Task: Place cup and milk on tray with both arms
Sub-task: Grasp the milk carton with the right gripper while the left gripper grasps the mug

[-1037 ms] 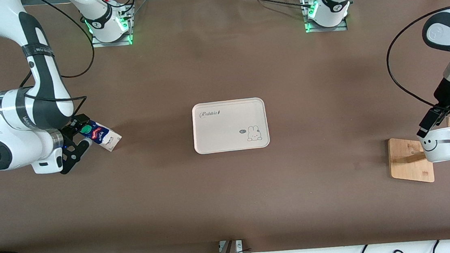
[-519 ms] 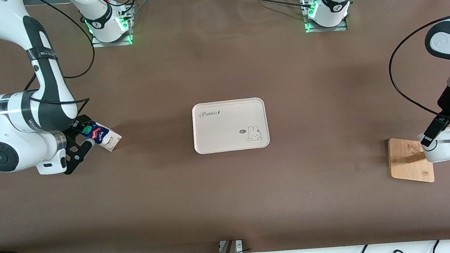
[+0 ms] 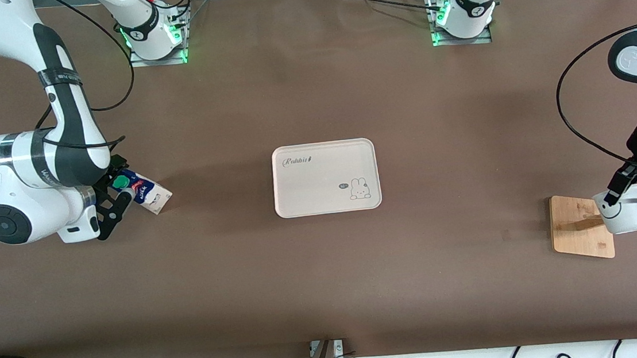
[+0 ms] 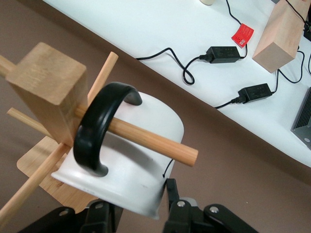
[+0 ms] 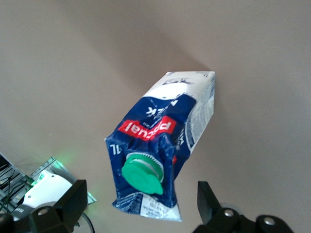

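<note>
The left claw (image 3: 622, 190) is closing on the rim of the cup (image 3: 627, 216), which hangs by its handle on a bamboo stand (image 3: 581, 226). The right claw (image 3: 118, 196) straddles the milk (image 3: 142, 192), fingers spread wide. The tray (image 3: 325, 176) sits mid-surface.

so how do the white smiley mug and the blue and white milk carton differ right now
The white smiley mug hangs by its black loop handle on a peg of the bamboo stand; the blue and white milk carton stands on the table. The left gripper has its fingers astride the mug's wall; the right gripper is open either side of the carton. Neither is on the cream tray.
</note>
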Controlling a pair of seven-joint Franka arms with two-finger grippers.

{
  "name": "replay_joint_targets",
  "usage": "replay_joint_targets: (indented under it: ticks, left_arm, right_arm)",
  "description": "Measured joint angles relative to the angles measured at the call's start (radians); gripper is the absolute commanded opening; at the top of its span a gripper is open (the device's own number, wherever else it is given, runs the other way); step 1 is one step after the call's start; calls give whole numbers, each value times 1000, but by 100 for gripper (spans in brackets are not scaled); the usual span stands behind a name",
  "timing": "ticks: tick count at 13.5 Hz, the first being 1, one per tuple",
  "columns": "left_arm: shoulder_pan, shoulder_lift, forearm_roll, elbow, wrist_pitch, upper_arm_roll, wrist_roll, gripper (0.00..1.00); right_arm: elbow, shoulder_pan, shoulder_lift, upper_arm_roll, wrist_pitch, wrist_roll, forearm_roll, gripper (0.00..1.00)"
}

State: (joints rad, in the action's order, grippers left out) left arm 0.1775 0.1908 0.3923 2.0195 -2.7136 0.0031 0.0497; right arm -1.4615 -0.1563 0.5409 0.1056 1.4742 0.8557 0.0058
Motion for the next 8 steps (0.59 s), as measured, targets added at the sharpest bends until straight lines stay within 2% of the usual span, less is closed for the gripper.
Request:
replay_joint_targets:
  ticks: [1,3,4,6,8]
  left_arm:
    - [0,1,0,0,0,-1,0,35]
    - [0,0,0,0,0,-1,0,14]
    - [0,0,1,-1,0,-4,0,9]
    - [-6,-3,3,-7,-1,-10,0,2]
    - [-7,-5,3,-11,1,-10,-1,0]
  right_arm:
    - [0,0,0,0,-7,8,0,100]
    - [0,0,0,1,-9,14,-1,100]
    - [-1,0,0,1,-7,14,-1,100]
    - [-12,0,0,1,8,15,-1,100]
    - [-43,0,1,1,52,15,-1,100]
